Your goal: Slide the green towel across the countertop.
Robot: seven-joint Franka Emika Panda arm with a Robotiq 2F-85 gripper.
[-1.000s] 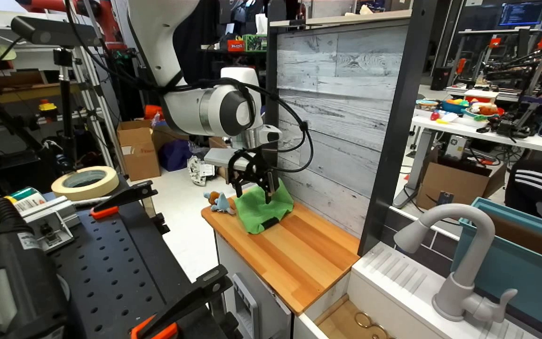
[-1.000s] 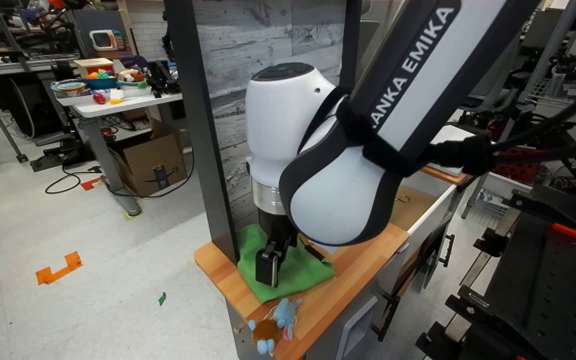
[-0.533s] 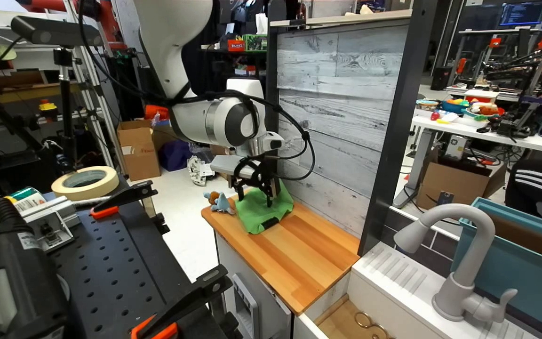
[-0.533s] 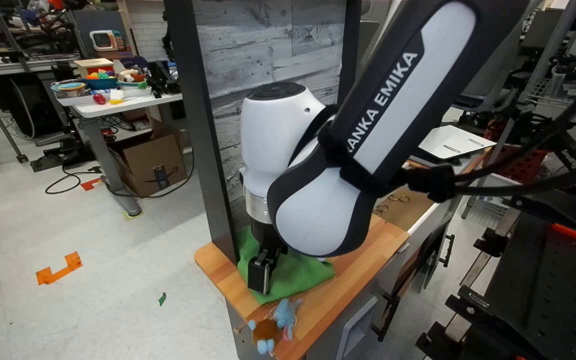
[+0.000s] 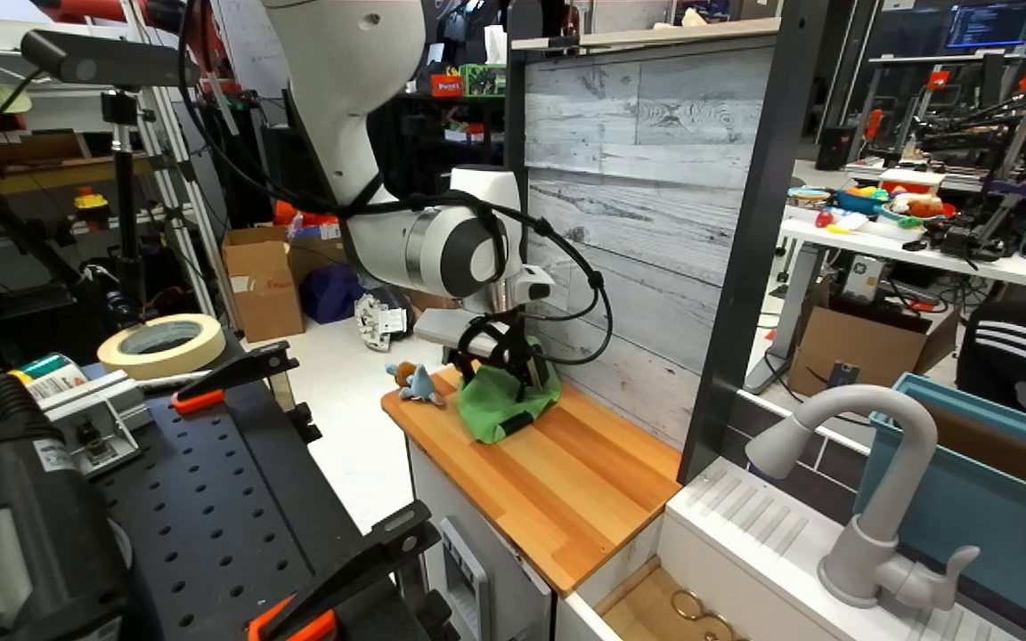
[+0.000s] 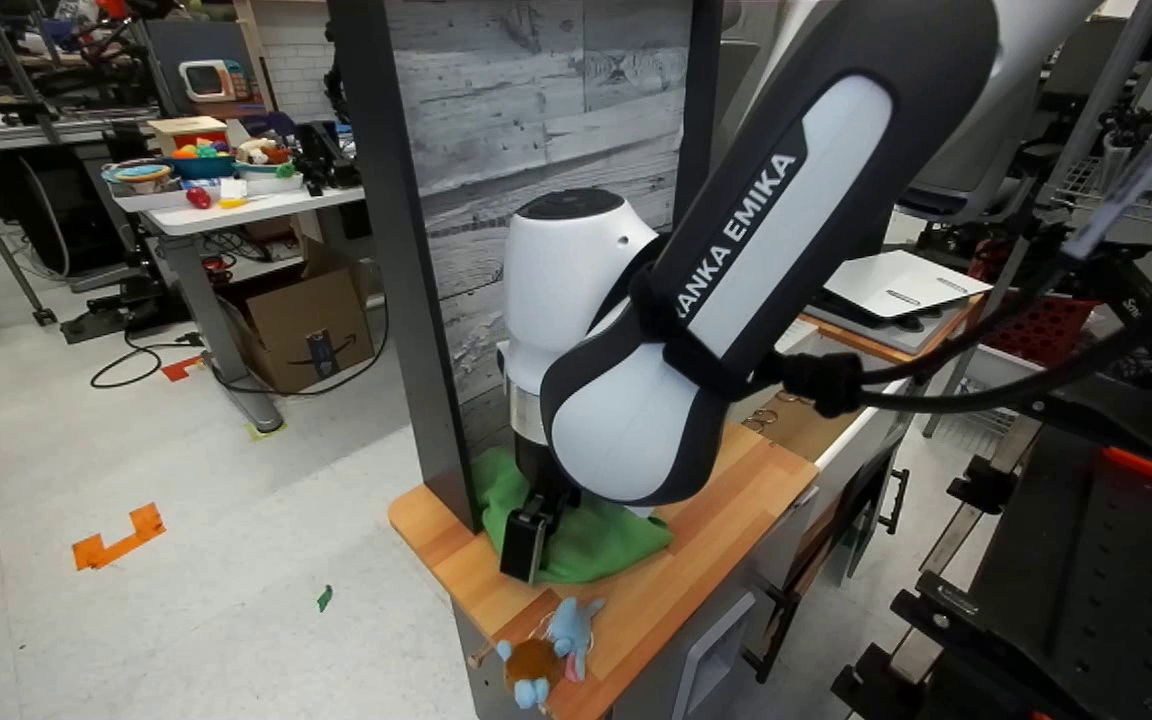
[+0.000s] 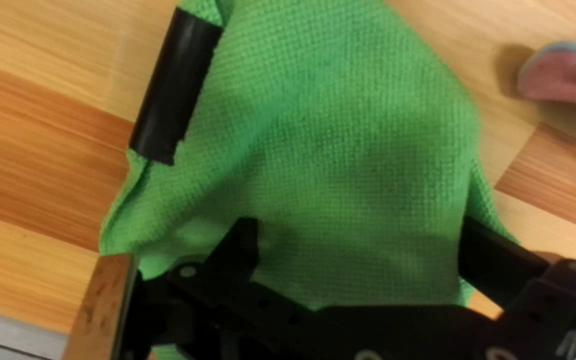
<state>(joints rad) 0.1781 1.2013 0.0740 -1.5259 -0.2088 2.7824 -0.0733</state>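
The green towel [image 5: 495, 414] lies rumpled on the wooden countertop [image 5: 584, 485] beside the grey plank wall. It has a black strip on one edge, and the towel also shows in the exterior view [image 6: 606, 545]. In the wrist view the towel [image 7: 343, 125] fills the middle and bulges up between the fingers. My gripper [image 7: 359, 245] is down at the towel with its two black fingers wide apart, one on each side of the raised cloth. In an exterior view the gripper [image 5: 502, 378] partly hides the towel's back part. The fingertips' contact with the countertop is hidden.
A small blue and brown plush toy [image 5: 419, 385] lies on the countertop's end near the towel, also in the exterior view [image 6: 546, 650]. The plank wall [image 5: 638, 223] stands along one side. An open drawer [image 5: 655, 605] and a grey faucet [image 5: 878, 499] are at the opposite end.
The gripper has moved down into the towel and, in an exterior view, to the right. The towel has bunched up, and its edge by the toy has drawn back from the toy.
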